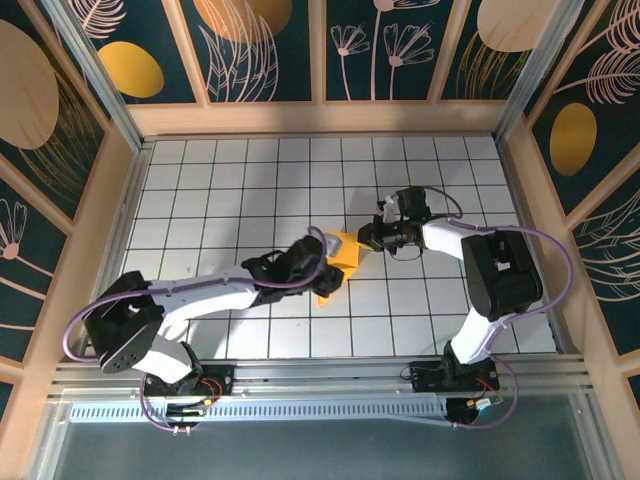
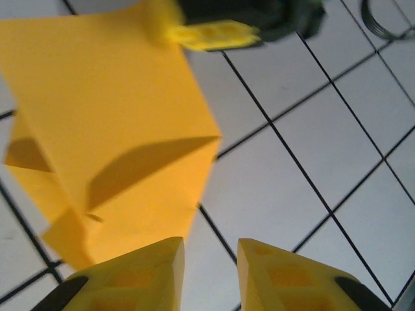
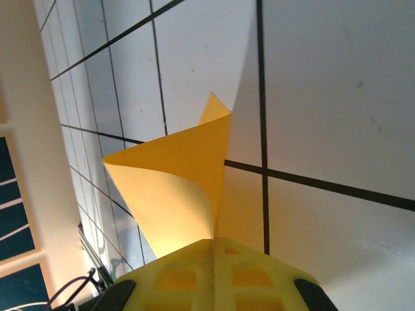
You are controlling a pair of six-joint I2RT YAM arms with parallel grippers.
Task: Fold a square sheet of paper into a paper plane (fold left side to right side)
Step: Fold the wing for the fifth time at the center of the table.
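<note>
The square sheet of paper (image 1: pixel 347 252) is orange-yellow and lies partly folded on the white grid table (image 1: pixel 240 180) near its middle. My right gripper (image 1: pixel 368 237) is shut on the sheet's right edge. In the right wrist view the paper (image 3: pixel 175 175) curls up out of the closed jaws of that gripper (image 3: pixel 214 243). My left gripper (image 1: pixel 322 268) sits at the sheet's left side. In the left wrist view this gripper (image 2: pixel 211 243) stands open, white tile showing in the gap, just past the near edge of the creased paper (image 2: pixel 110 110). No pointed paper plane shape shows.
Wooden walls with dark floral panels (image 1: pixel 265 45) enclose the table on three sides. A metal rail (image 1: pixel 320 375) runs along the near edge by the arm bases. The right arm's cable (image 2: pixel 389 19) loops at the top right of the left wrist view.
</note>
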